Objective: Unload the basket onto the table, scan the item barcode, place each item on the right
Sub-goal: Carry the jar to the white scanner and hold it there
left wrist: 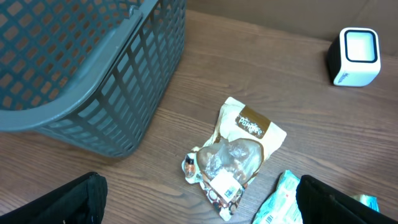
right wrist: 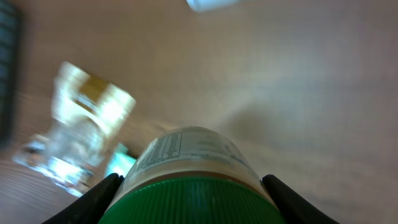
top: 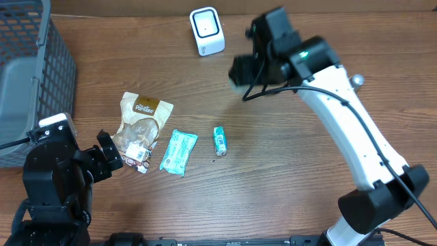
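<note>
White-shelled right arm reaches from the near right corner diagonally across the wooden table (top: 287,164), its wrist raised. The right gripper (top: 240,70) has its fingers partly closed on either side of a jar (right wrist: 186,155) with a ribbed green lid, held off the table. The jar sits just to the right of the white barcode scanner (top: 207,31) and a little nearer than it, not touching. Fine print covers the jar's pale label, too blurred to read. The left gripper (top: 111,156) is held high at the near left with its fingers spread wide and nothing between them, beside a snack bag (top: 142,126) whose brown label carries white script I cannot make out.
</note>
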`<state>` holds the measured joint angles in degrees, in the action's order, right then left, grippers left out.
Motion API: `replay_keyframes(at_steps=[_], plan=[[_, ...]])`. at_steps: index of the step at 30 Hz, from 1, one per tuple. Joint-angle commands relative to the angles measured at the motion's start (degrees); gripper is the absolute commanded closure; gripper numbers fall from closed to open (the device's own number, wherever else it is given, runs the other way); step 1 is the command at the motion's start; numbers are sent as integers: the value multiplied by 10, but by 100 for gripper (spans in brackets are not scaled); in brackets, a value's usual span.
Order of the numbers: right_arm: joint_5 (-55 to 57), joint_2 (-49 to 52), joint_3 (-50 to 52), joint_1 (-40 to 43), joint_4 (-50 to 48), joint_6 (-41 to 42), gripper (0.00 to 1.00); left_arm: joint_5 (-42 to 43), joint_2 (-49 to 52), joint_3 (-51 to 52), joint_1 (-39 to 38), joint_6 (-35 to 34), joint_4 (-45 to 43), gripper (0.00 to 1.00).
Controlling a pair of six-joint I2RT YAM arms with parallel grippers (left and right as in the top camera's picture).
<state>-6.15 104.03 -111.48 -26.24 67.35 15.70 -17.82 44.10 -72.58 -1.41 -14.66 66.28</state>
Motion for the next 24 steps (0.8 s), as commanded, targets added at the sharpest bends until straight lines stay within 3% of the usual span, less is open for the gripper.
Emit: replay_keyframes(at_steps=[1, 12, 24], plan=[[1, -9, -59, 2, 0, -38, 78, -6, -2, -3, 3, -2, -1, 1], [16, 50, -12, 3, -166, -41, 78, -6, -2, -3, 3, -1, -1, 0], [61, 229, 6, 4, -414, -70, 77, -6, -2, -3, 3, -2, -1, 1]])
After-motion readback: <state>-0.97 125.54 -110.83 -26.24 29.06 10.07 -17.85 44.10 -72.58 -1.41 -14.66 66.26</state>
